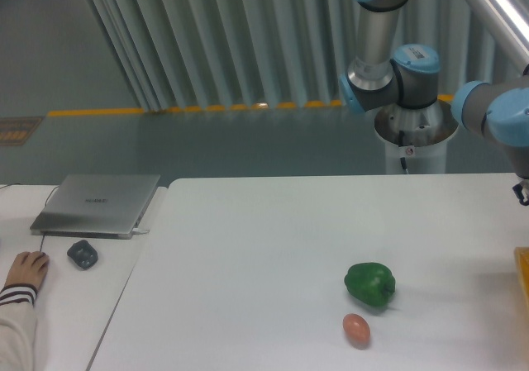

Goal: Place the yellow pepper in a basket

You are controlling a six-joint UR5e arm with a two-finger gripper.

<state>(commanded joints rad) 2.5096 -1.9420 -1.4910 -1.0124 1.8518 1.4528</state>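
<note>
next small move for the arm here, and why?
Probably move left, back over the table: no yellow pepper shows, only the green pepper and egg on the table. The arm runs off the right edge above the basket rim, jaws out of view, so whether it carries the pepper cannot be told.

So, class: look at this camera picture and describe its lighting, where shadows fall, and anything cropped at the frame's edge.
Camera view: soft, even light with a cool tint; the white table is bright but not glaring; the green pepper and the egg cast only faint shadows; the basket is cut off at the right edge; no yellow pepper shows; the tool is out of frame.
</note>
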